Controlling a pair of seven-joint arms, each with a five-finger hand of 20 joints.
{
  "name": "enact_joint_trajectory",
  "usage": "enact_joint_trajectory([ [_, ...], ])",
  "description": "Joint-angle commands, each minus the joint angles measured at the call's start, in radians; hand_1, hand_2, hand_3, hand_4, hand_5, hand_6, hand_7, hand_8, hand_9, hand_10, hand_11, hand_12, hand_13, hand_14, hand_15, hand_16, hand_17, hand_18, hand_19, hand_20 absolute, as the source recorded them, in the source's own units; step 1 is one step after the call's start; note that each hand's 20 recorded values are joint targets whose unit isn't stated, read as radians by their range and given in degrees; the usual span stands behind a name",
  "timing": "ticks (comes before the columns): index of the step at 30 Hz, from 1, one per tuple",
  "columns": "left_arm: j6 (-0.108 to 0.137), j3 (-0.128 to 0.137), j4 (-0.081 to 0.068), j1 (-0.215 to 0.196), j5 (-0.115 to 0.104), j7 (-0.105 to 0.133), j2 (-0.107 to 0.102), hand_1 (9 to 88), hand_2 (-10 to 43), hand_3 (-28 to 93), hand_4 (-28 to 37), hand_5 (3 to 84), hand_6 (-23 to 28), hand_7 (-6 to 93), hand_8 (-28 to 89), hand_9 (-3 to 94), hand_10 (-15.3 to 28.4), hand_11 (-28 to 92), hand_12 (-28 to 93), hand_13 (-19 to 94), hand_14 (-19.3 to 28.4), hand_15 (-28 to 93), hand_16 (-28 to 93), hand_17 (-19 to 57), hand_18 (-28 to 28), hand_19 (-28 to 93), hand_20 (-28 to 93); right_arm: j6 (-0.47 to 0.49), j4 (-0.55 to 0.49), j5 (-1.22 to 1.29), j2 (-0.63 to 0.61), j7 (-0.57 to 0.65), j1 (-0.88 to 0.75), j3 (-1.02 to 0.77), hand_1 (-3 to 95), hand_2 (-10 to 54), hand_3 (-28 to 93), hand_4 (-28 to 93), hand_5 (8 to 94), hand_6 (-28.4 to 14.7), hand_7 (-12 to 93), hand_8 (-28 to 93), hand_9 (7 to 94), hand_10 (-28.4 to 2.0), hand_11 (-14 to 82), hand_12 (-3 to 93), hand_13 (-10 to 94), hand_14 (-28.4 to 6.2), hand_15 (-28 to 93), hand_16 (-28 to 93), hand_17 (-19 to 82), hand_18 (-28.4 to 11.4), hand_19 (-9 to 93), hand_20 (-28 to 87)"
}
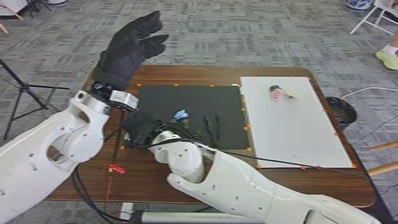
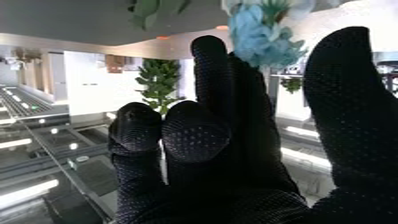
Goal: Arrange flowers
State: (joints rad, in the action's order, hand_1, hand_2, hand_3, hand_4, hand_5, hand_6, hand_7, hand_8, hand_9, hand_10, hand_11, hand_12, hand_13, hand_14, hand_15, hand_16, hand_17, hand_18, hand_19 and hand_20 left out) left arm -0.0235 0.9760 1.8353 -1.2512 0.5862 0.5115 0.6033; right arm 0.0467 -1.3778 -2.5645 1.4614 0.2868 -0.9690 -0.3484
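Step in hand, as judged: pick up the blue flower (image 1: 180, 115) with the right hand (image 1: 139, 128). Bring the thumb and the straighter fingers to opposite sides of the stem, just below the bloom, before closing. Close with light, even pressure; petals are likely to crush or pull off if pinched directly. Keep the curled fingers out of the foliage (image 2: 153, 11). Lift straight up, so that the head does not drag on the black mat (image 1: 164, 94) or catch the dark stems (image 1: 211, 127).

Position: the blue flower is at the black mat's left edge. The right hand is at that left edge, toward the near corner. The flower is therefore at the hand's fingertips. In the right wrist view, the bloom is near the fingertips, on the thumb side. Contact cannot be confirmed.

Hand state: thumb and straighter fingers apart, clamped on nothing.
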Motion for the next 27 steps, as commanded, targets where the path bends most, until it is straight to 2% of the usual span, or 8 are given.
enact_joint_trajectory([
  [1,0.010,0.021,0.028,-0.025,-0.003,0.016,-0.009,27.8,-3.9,66,-25.8,24.9,2.4,17.6,-9,19.2,10.6,17,16,17,14.0,29,3,-11.1,20.5,40,8,-0.046,0.019,-0.026,0.029,0.008,-0.001,0.022,39.7,-9.5,66,-28,54.6,1.3,25,-13,60.2,-9.5,29.1,24.8,68,-4.9,87,27,36,-19.8,93,56],
  [2,0.008,0.028,0.031,-0.034,-0.003,0.014,-0.010,27.8,-3.9,66,-25.8,24.9,2.4,17.5,-9,19.3,10.6,17,16,17,14.0,29,3,-11.1,20.5,40,8,-0.054,0.023,-0.029,0.031,0.010,-0.002,0.025,40.4,-9.5,66,-28,55.2,1.6,25,-13,61.0,-9.4,29.8,25.0,68,-4.7,87,27,37,-19.8,93,56],
  [7,0.006,0.003,0.010,0.002,-0.001,0.003,0.010,27.8,-3.8,66,-25.7,24.8,2.4,17.2,-9,19.2,10.6,17,16,17,14.0,28,3,-11.2,20.3,39,8,-0.148,0.054,-0.022,0.027,0.037,0.000,0.026,41.1,-9.5,70,-28,60.4,2.9,28,-14,65.1,-9.3,32.1,25.4,71,-4.0,87,27,40,-19.6,93,58],
  [9,0.004,-0.007,0.001,0.016,0.001,-0.003,0.017,27.8,-3.8,66,-25.7,24.8,2.4,17.1,-9,19.1,10.5,17,16,17,13.9,28,3,-11.3,20.2,39,8,-0.204,0.072,-0.023,0.028,0.041,0.000,0.029,42.1,-9.5,70,-28,63.0,2.8,29,-5,68.6,-9.0,32.6,26.0,74,-3.2,86,28,43,-19.6,93,60],
  [13,0.006,-0.021,-0.009,0.035,0.001,-0.006,0.025,27.7,-3.9,66,-25.6,24.6,2.3,16.7,-9,18.9,10.4,17,16,17,13.8,28,4,-11.3,19.7,38,9,-0.328,0.114,-0.013,0.030,-0.007,-0.005,0.004,47.8,-9.5,71,-28,67.9,2.5,36,1,77.6,-7.0,22.2,39.2,78,-2.4,85,28,47,-19.5,93,62],
  [17,0.005,-0.023,-0.010,0.037,0.000,-0.008,0.026,27.6,-3.8,66,-25.6,24.5,2.2,16.4,-8,18.8,10.3,16,17,17,13.5,26,4,-11.2,19.5,37,10,-0.411,0.139,0.006,0.038,-0.010,0.013,0.022,50.1,-9.3,75,-28,72.7,2.6,41,4,82.7,-6.4,21.0,45.8,80,-2.2,85,29,50,-19.7,93,64],
  [19,0.004,-0.015,-0.004,0.026,0.000,-0.006,0.022,27.4,-3.8,66,-25.3,24.2,2.0,14.9,-7,18.8,10.2,14,17,17,13.2,24,5,-10.5,18.9,34,11,-0.444,0.146,0.012,0.039,-0.001,0.023,0.032,49.3,-9.5,78,-28,75.2,2.7,41,3,84.7,-6.7,23.2,44.9,82,-2.1,86,29,51,-20.3,93,65],
  [27,0.000,-0.020,-0.007,0.032,-0.001,0.003,0.027,25.8,-2.9,62,-23.6,22.9,0.8,8.2,-3,19.1,8.5,0,26,17,11.0,4,16,-4.9,15.1,16,16,-0.484,0.186,0.022,0.037,0.037,0.071,0.054,46.0,-9.5,83,-28,81.1,3.4,40,-1,88.4,-6.4,24.0,42.5,85,-2.2,85,29,55,-21.4,93,67],
])
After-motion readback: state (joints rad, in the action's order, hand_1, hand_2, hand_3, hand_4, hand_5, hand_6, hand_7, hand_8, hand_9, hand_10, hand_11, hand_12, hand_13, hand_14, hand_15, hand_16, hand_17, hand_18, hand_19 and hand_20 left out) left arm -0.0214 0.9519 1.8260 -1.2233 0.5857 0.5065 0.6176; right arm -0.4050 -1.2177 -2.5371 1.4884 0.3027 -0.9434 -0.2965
